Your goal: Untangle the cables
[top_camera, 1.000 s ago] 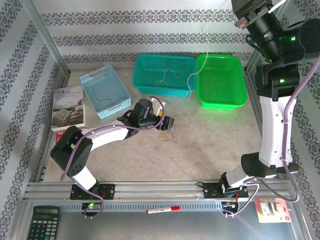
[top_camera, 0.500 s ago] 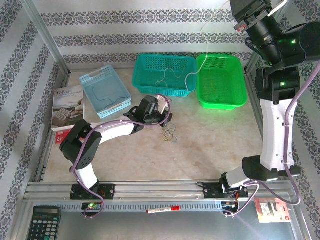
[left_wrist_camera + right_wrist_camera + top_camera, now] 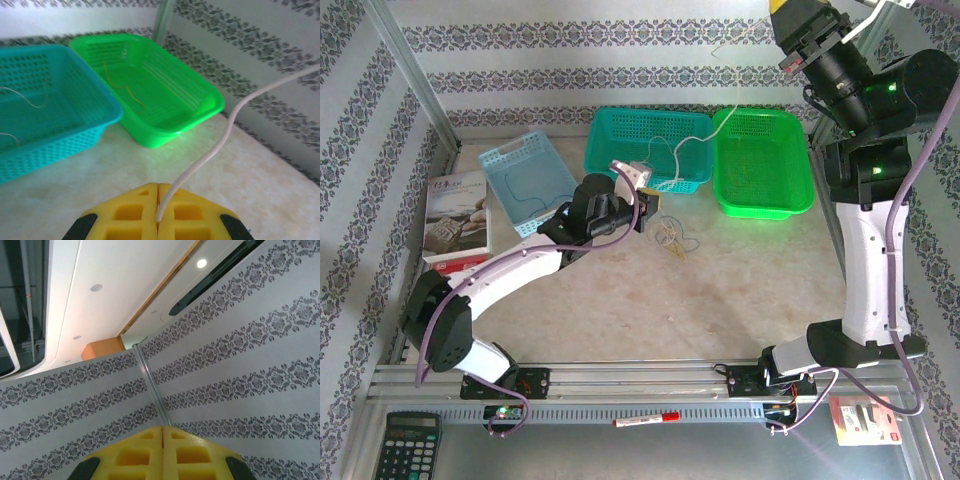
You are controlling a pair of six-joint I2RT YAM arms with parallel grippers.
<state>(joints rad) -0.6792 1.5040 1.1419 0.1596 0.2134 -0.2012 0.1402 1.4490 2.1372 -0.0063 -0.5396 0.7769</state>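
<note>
My left gripper (image 3: 651,207) hovers over the table in front of the teal basket (image 3: 620,128), its yellow fingers (image 3: 125,215) shut on a white cable (image 3: 210,152). That cable (image 3: 725,90) climbs through the air to my right gripper (image 3: 790,8), raised high at the back right. The right wrist view has its jaws pressed together against the wallpaper, no wire showing. A small clump of blue, white and tan cables (image 3: 675,240) lies just right of the left gripper. Another white strand (image 3: 25,100) rests in the teal basket, and a yellow one (image 3: 122,87) in the green basket (image 3: 200,107).
A light blue basket (image 3: 498,160) with a thin blue wire (image 3: 525,195) sits at the back left, a booklet (image 3: 455,215) beside it. A calculator (image 3: 405,445), a marker (image 3: 645,419) and a red packet (image 3: 863,420) lie beyond the near rail.
The left gripper was open beside the clump; it has closed on the white cable and risen. The clump shifted farther back. The right gripper drifted slightly left.
</note>
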